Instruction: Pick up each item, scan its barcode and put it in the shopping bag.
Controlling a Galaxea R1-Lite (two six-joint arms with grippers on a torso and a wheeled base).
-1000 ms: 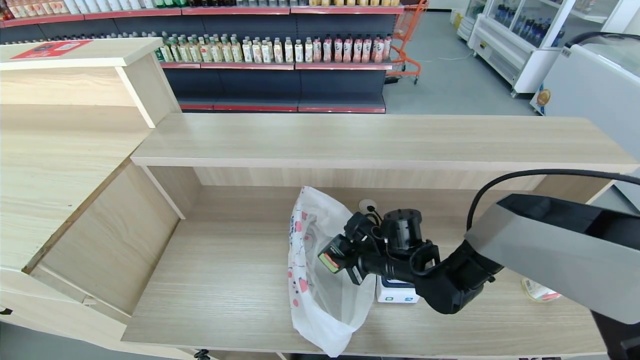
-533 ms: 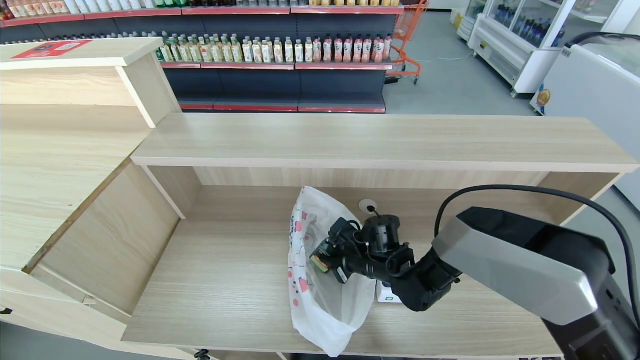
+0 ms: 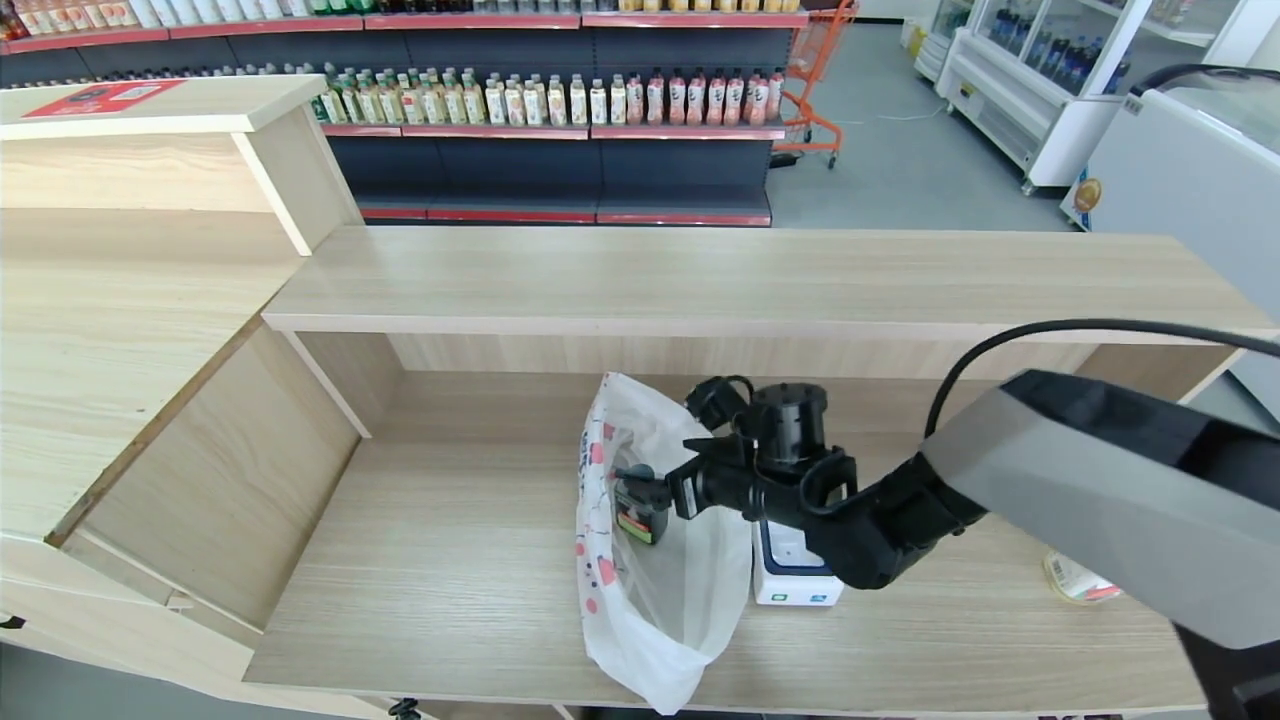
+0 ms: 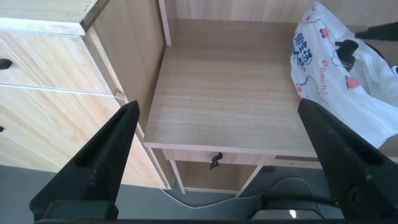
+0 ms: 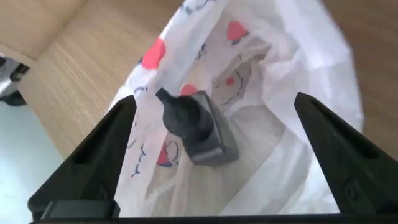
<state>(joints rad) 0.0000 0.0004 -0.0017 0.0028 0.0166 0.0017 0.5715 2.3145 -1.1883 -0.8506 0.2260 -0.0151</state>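
Bottle (image 5: 199, 127), small and dark, lies between the wide-spread fingers of the right end effector (image 5: 214, 107), which is released and apart from it. The bottle is in the mouth of the white shopping bag (image 3: 660, 600) on the counter (image 3: 450, 580). A white scanner (image 3: 795, 585) stands just beside the bag. The left end effector (image 4: 219, 107), also released, hovers by the counter's near edge.

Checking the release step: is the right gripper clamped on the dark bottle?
No, the right gripper has its fingers wide apart, and the dark bottle sits free between them over the open shopping bag.
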